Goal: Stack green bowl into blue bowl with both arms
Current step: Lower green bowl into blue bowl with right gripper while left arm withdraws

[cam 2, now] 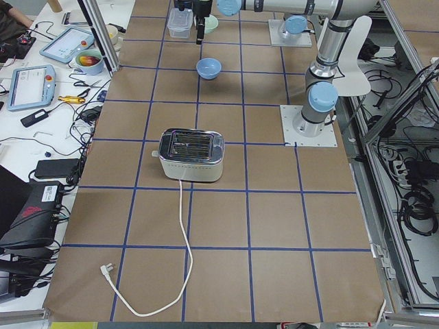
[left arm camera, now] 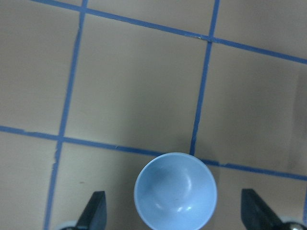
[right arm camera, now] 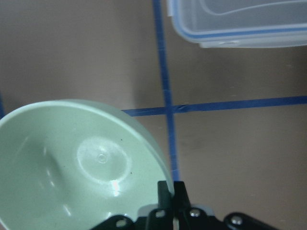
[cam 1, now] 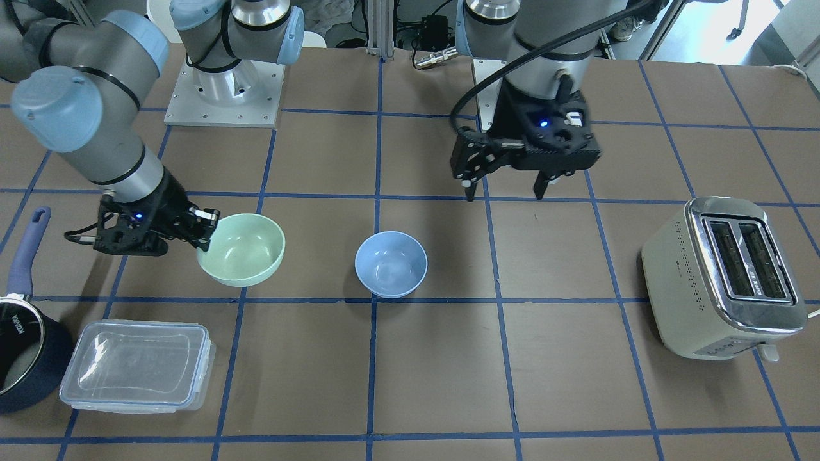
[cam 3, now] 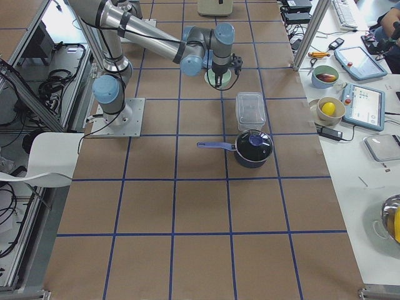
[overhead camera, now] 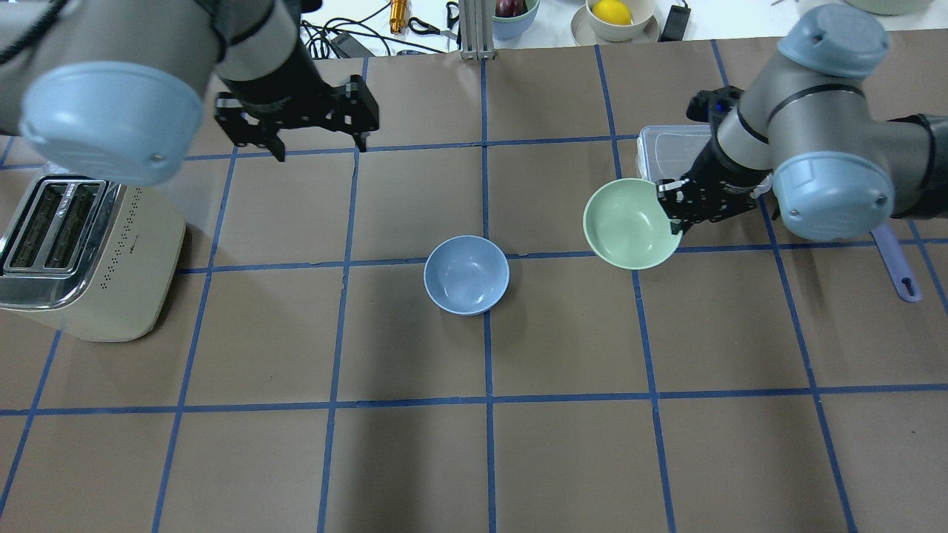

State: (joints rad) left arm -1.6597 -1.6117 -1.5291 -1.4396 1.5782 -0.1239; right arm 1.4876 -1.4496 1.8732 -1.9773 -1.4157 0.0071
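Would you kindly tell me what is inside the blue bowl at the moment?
Nothing: the blue bowl is empty, its whole inside visible. The green bowl is apart, gripped at its rim by the right claw. The table under the blue bowl is covered.

Mint green bowl (cam 1: 242,250); periwinkle blue bowl (cam 1: 391,264); brown table (cam 1: 435,371), blue grid.

In the overhead view, the blue bowl (overhead camera: 466,275) sits near the middle of the table (overhead camera: 563,459). The green bowl (overhead camera: 631,222) is at its 2 o'clock and the toaster (overhead camera: 81,259) is well apart at its 9 o'clock. The container (overhead camera: 666,148) lies just beside the green bowl at its 1 o'clock, and the saucepan (cam 1: 25,358) is just beside the container at its 3 o'clock.
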